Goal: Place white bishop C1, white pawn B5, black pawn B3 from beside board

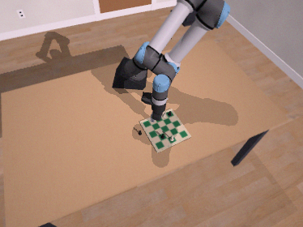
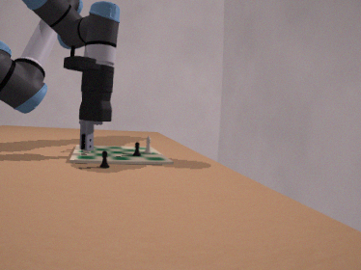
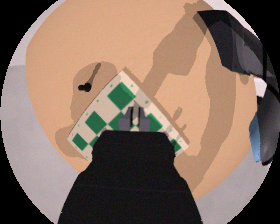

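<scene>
Pale walls [image 1: 53, 10] [image 2: 290, 77] rise behind a broad, light-brown tabletop [image 1: 73, 146] [image 2: 159, 212] [image 3: 125, 40], with wood-plank flooring [image 1: 121, 207] below. The grey, white and blue jointed arm [image 1: 172, 30] [image 2: 98, 34] folds over from its mount and points its last section almost straight down at the green-and-cream chessboard [image 1: 185, 137] [image 2: 159, 162] [image 3: 122, 79]. At its end, the black gripper with slim grey fingers [image 1: 154, 120] [image 2: 87, 148] is low over the board, its fingers drawn nearly together around a small pale piece [image 3: 135, 118]; I can't make out whether that's the bishop or the pawn, nor whether its base touches the board. The small black pawn [image 1: 139, 132] [image 2: 104, 160] [image 3: 85, 87] stands upright on the tabletop, near the board but off it.

From the side I can see a black piece [image 1: 163, 136] [image 2: 137, 149] and a taller white piece [image 1: 172, 138] [image 2: 148, 145] upright on the board. The overhead view adds another black piece [image 1: 170, 113] by the far edge, while the wrist view has the gripper's dark body covering much of the board.
</scene>
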`<state>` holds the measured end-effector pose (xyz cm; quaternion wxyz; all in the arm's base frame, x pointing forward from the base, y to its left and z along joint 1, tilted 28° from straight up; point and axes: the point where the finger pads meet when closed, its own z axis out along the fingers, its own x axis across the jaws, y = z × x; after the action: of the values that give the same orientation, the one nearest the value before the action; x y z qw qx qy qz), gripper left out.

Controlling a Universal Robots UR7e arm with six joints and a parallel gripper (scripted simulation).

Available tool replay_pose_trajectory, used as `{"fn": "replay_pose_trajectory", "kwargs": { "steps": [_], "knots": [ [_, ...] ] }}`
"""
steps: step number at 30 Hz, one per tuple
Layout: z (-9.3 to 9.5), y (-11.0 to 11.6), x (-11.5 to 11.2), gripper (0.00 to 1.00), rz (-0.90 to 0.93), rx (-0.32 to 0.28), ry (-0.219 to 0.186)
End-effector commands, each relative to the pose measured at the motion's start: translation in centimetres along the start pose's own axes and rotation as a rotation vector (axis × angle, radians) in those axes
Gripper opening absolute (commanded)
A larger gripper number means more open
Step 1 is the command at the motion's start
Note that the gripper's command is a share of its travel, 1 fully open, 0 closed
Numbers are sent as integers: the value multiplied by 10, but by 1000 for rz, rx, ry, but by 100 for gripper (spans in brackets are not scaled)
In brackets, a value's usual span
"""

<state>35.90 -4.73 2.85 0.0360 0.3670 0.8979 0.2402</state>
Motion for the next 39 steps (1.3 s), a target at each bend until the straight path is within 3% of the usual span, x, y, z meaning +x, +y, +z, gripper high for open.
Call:
{"fn": "replay_pose_trajectory", "kwargs": {
  "steps": [1,39],
  "knots": [
    [0,0,0,0,0,0,-1],
    [4,0,0,0,0,0,-1]
  ]
}}
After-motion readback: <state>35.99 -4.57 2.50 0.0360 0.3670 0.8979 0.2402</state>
